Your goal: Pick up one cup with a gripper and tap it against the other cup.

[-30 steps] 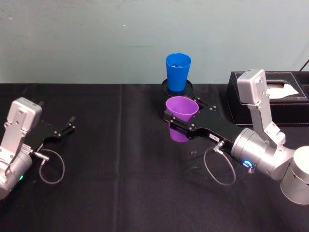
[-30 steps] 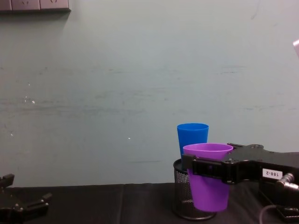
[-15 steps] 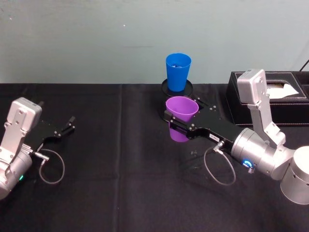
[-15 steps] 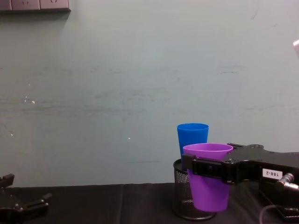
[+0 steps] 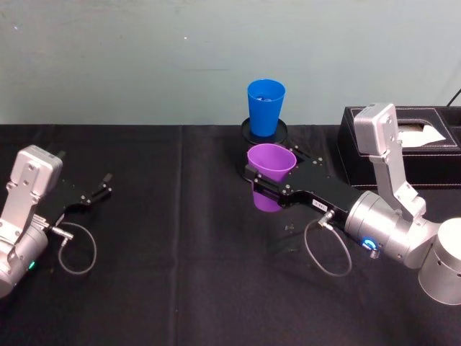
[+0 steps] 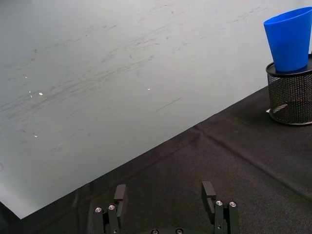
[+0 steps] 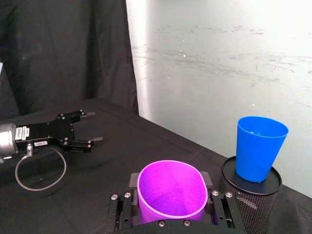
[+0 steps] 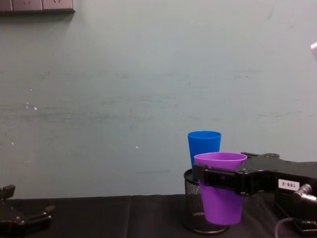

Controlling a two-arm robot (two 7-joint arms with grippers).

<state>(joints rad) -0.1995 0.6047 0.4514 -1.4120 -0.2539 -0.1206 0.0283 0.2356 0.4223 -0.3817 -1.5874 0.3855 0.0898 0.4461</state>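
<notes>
The purple cup (image 5: 271, 162) hangs upright above the black cloth, with my right gripper (image 5: 270, 180) shut on it just below the rim. In the right wrist view the fingers (image 7: 134, 181) press both sides of the purple cup (image 7: 170, 192). The blue cup (image 5: 265, 106) stands upright on a black mesh holder (image 5: 247, 132) just behind, with a small gap to the purple cup. In the chest view the purple cup (image 8: 221, 198) overlaps the holder (image 8: 192, 208) and the blue cup (image 8: 203, 144). My left gripper (image 5: 101, 186) rests open at the far left, holding nothing.
A black tissue box (image 5: 425, 148) stands at the back right, beside my right arm. A pale wall runs right behind the table's back edge. Black cloth (image 5: 180, 238) covers the table between the two arms.
</notes>
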